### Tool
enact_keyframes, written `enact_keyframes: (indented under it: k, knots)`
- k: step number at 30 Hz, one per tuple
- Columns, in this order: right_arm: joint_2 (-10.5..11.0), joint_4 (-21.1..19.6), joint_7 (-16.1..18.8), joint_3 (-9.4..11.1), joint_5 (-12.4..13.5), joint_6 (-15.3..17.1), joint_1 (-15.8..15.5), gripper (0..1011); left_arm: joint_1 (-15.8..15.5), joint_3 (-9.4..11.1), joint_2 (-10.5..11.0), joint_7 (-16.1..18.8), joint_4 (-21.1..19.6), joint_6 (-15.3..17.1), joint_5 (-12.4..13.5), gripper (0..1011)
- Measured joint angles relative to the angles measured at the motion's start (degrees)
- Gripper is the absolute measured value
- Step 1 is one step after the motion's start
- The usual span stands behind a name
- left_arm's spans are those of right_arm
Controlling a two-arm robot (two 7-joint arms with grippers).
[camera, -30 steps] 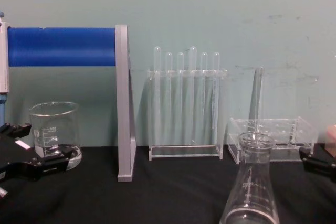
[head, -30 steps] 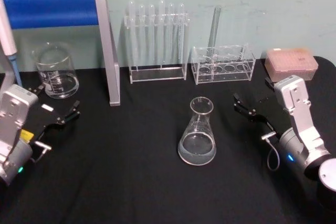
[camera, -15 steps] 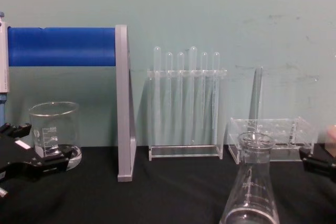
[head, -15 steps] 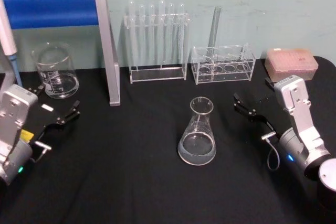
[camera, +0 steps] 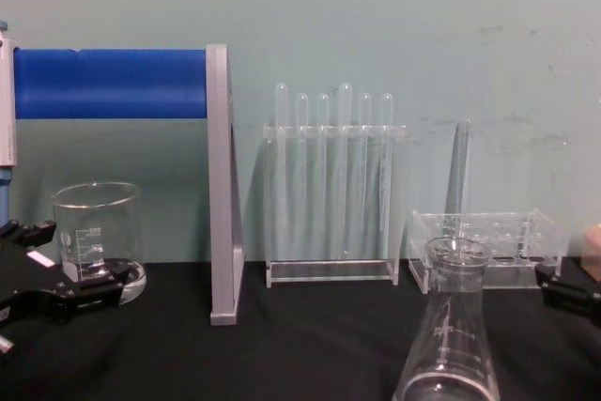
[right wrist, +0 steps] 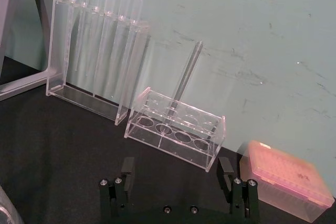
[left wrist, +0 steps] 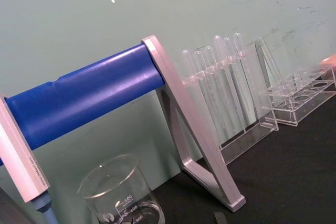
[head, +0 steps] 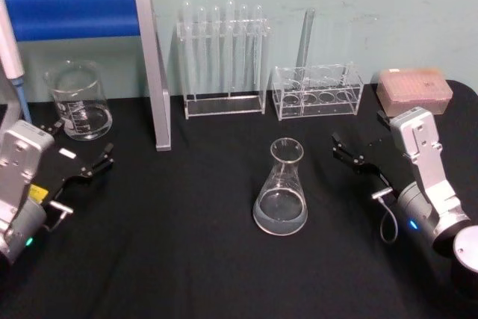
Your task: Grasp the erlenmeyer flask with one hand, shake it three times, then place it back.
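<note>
The erlenmeyer flask (head: 282,188) stands upright on the black table (head: 187,244), near the middle, with a little clear liquid in its base. In the chest view the flask (camera: 449,326) rises large at the lower right. My right gripper (head: 362,141) hovers open just right of the flask, about level with its neck and a short gap away. The right wrist view shows that gripper (right wrist: 176,174) with its jaws wide apart and nothing between them. My left gripper (head: 78,143) rests open at the far left in front of the beaker, well away from the flask.
A glass beaker (head: 78,102) sits at the back left beside a blue-and-grey stand (head: 153,65). A rack of test tubes (head: 222,61), a low rack with one tube (head: 317,91) and a pink tip box (head: 414,89) line the back.
</note>
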Motion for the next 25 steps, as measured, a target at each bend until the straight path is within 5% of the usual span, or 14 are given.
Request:
enact_keyframes:
  k: [25]
  knots:
    - [0.0, 0.0, 0.0, 0.0, 0.0, 0.0, 0.0, 1000, 0.0, 0.0, 0.0, 0.0, 0.0, 0.0, 0.0, 1001]
